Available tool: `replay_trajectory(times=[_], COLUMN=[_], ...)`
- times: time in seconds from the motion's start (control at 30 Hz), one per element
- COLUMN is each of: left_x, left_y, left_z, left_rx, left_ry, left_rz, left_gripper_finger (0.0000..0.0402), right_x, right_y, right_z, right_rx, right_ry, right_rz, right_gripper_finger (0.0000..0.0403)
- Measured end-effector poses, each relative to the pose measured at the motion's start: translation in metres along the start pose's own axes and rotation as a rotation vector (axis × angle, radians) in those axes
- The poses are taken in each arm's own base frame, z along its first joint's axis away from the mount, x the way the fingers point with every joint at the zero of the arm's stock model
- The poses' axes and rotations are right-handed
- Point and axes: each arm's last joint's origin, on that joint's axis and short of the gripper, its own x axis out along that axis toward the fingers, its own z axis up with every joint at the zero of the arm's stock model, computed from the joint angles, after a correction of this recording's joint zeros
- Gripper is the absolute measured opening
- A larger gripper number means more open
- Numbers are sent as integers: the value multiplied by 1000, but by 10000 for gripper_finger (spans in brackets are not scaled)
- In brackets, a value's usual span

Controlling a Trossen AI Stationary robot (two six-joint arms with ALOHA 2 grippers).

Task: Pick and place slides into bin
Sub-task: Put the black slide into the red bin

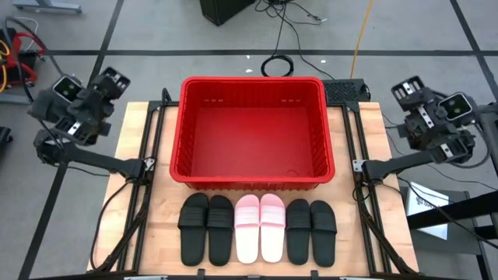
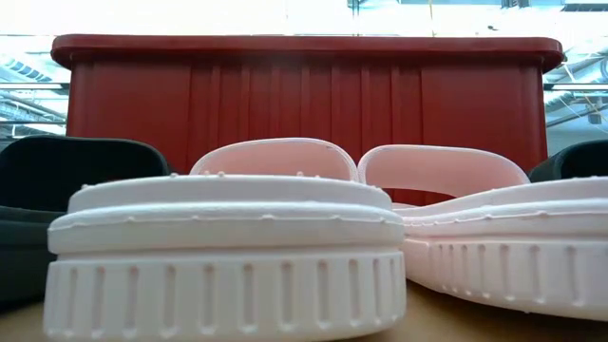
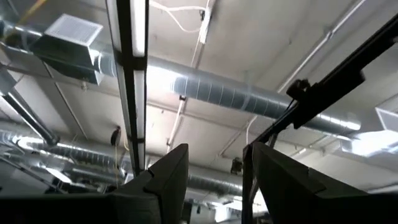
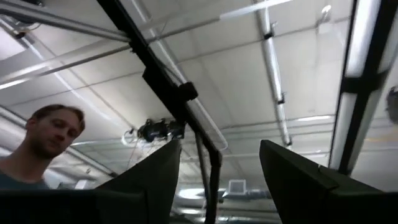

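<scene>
black slides [image 1: 207, 228]: 4 | pink slides [image 1: 260, 226]: 2 | bin [image 1: 253, 84]: 1

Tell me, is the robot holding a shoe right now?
No. The left gripper and right gripper are both open, empty and pointing at the ceiling. All six slides lie beside the bin.

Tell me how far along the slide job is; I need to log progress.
Nothing is done yet: the red bin is empty. All six slides lie in a row on the table in front of it, two black on each side of the pink pair. Nothing is in hand: the left gripper and right gripper are raised at the table's sides, open and pointing at the ceiling. All six picks remain.
</scene>
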Motion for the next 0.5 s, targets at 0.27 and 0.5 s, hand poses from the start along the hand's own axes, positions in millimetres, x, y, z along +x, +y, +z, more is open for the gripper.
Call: replay_trajectory(times=[0.27,0.5], left_x=[47,59], left_y=[-6,-9], left_z=[16,25], left_rx=[-3,24], left_ry=[61,52], left_rz=[-131,-173], left_gripper_finger=[186,186], right_x=[56,85], right_y=[-10,-13], right_z=[16,23], right_rx=[32,103], right_ry=[103,175], right_rz=[104,144], right_gripper_finger=[212,212])
